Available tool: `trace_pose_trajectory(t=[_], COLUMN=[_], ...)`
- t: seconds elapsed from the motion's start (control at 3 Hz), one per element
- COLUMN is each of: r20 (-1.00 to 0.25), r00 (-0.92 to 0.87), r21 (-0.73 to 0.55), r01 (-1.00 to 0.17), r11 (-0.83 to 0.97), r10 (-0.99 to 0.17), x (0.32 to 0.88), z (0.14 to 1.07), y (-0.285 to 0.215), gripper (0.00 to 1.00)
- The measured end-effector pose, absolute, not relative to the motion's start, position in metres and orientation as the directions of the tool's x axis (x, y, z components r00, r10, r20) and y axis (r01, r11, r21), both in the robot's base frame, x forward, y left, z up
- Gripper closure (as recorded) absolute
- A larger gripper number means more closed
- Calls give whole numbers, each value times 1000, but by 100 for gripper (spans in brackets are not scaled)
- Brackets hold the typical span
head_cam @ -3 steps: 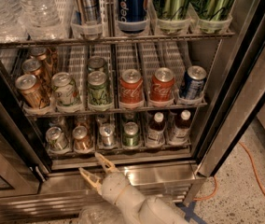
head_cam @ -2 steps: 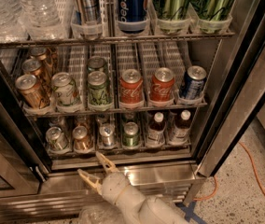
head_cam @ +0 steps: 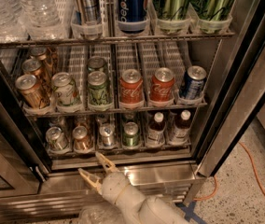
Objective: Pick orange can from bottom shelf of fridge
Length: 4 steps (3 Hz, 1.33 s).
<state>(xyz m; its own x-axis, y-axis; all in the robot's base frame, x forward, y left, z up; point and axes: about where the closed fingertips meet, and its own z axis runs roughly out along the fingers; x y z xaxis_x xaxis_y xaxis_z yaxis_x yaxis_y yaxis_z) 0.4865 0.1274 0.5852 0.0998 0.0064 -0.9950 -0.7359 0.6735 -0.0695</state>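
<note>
The orange can [head_cam: 81, 139] is a short copper-orange can with a silver lid, second from the left on the bottom shelf [head_cam: 123, 148] of the open fridge [head_cam: 226, 101]. A silver can stands to its left, a silver and a green can to its right. My gripper [head_cam: 98, 167] is open, its cream fingers spread, in front of the steel base panel just below and slightly right of the orange can. It holds nothing.
Two brown white-capped bottles [head_cam: 167, 128] stand at the right of the bottom shelf. The rack above holds bronze-gold cans [head_cam: 31, 91], green cans, two Coca-Cola cans [head_cam: 146, 87] and a blue can. An orange cable [head_cam: 258, 171] lies on the speckled floor at right.
</note>
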Motion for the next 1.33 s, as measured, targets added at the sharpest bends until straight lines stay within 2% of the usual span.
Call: trace_pose_trajectory(t=[0.67, 1.33], r20=[-994, -992], r00=[106, 110], r21=[-104, -118], r01=[-724, -735], r11=[682, 668], r10=[-38, -55], x=[511, 531], z=[586, 585], y=[133, 150], gripper=[25, 30])
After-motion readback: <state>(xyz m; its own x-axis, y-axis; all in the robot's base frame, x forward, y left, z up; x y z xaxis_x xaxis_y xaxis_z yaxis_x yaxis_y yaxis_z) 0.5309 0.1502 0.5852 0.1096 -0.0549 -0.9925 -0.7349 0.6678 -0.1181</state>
